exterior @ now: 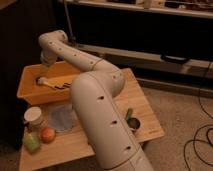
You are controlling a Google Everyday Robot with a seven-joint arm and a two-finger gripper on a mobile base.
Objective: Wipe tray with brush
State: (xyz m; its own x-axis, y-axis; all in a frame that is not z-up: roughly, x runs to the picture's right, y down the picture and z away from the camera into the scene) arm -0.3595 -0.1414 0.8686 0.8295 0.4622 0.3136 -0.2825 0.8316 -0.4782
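Tray (40,96) of yellow-orange plastic stands on the far left part of a wooden table (143,107), with its long side toward the camera. Inside it, on the bottom, lies the brush (54,83). Its whitish handle has the rounded knob at the left, and the dark bristles point to the right, toward the middle of the tray.

The robot's white arm (97,105) rises from the lower edge of the view, bends over the table and reaches down toward the left half of the tray. The gripper (44,72) hangs there above the knob end of the brush. Its jaws stand apart and nothing is between them. Whether a finger touches the handle, I cannot tell.

On the table in front of the tray lies a pale blue-grey cloth (62,118). To the left of the cloth stands a white cup (34,116), and nearer the camera are an orange fruit (47,134) and, just beside it, a green thing (31,142). On the right side of the arm, near the table's edge, a slim green object (129,114) leans at a dark round can (134,124). Dark cables (199,142) lie on the floor at the right.
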